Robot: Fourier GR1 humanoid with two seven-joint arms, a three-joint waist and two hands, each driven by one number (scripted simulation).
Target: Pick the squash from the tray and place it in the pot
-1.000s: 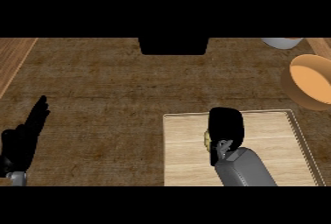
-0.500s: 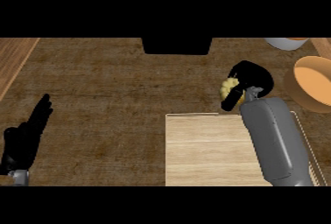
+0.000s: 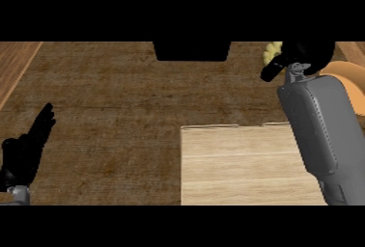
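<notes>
Yellow squash point(image 3: 272, 51) in right hand point(image 3: 303, 54), beside pot point(image 3: 347, 77).

A single head view looks steeply down, close over the wooden counter point(image 3: 114, 106).

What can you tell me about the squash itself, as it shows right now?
Only a small part of the squash shows: a pale yellow, bumpy-looking sliver at the top of the view, left of the right hand. The hand's black fingers curl round it and hide the rest, so its full shape cannot be told. It is off the wooden tray, held above the counter just left of the orange pot. Nothing but the hand appears to touch it.
</notes>
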